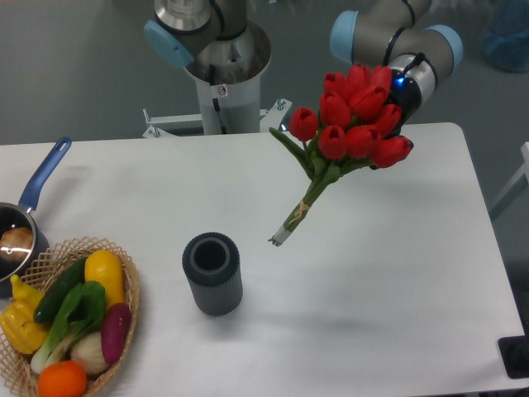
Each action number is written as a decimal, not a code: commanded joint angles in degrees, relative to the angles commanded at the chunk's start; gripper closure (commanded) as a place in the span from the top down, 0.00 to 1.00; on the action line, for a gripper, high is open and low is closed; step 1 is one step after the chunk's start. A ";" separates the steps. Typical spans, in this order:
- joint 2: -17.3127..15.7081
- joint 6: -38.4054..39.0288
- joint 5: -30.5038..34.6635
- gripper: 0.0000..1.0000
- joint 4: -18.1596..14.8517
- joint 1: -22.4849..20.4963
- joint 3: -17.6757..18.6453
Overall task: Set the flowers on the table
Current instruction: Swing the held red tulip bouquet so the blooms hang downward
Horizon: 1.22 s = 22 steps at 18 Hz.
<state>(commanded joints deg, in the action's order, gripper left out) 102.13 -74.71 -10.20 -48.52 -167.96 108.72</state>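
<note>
1. One white table carries everything else; the stretch below the bunch, right of the cylinder, looks the likely landing spot

2. One bunch of flowers, red tulips, hangs in the air above the table's right half. Its long axis slants from the blooms at upper right down to the tied stem ends at lower left, which point toward the table without visibly touching it

3. One gripper sits just behind the blooms, so the bunch lies left and below it; the blooms hide its fingers, so I cannot tell how wide they stand, but they clasp the bunch

4. One wicker basket of vegetables, front left

5. One grey cylinder, upright, left of the stem ends

6. One blue-handled saucepan, far left
</note>
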 joint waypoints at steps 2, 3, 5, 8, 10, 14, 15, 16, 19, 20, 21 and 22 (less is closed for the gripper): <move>-0.09 0.00 0.18 0.42 0.09 0.09 0.26; -0.09 0.00 0.18 0.42 0.00 0.00 0.26; -0.09 0.09 0.26 0.42 0.00 -0.61 0.26; -0.18 0.09 0.35 0.42 0.00 -0.97 0.26; -0.35 0.17 1.66 0.42 0.00 -1.32 0.09; -0.79 0.26 7.64 0.42 0.00 -1.76 -0.53; -0.79 0.26 7.73 0.42 0.00 -1.93 -0.61; -0.79 0.35 7.82 0.42 0.00 -2.11 -0.79; -1.66 0.70 12.19 0.42 -0.09 -1.93 -1.58; -1.93 0.79 15.35 0.42 -0.17 -1.85 -2.10; -2.11 1.05 18.08 0.42 -0.18 -1.93 -2.63; -2.20 1.92 19.58 0.42 -0.18 -2.11 -3.25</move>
<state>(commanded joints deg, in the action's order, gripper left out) 99.93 -72.78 9.39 -48.69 -170.07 105.47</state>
